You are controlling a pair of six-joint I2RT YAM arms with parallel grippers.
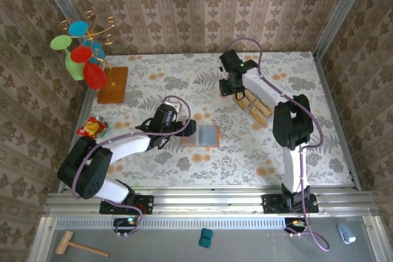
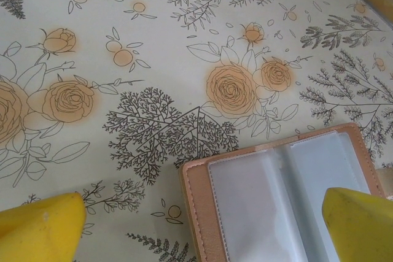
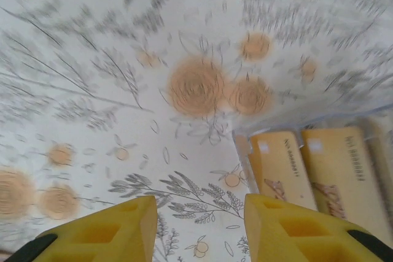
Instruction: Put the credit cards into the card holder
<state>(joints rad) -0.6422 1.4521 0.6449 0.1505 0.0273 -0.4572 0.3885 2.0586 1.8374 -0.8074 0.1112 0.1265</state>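
Credit cards (image 3: 331,170) in clear tray (image 3: 288,126) | card holder (image 2: 282,200) open | left jaws spread | right jaws apart, empty

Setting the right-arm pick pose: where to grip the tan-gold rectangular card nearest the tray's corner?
Likely its short end, coming from above. The nearest tan-gold rectangular card lies face up in the clear plastic tray, another card tight beside its long edge, so the long sides look blocked. The open right gripper hangs beside the tray.
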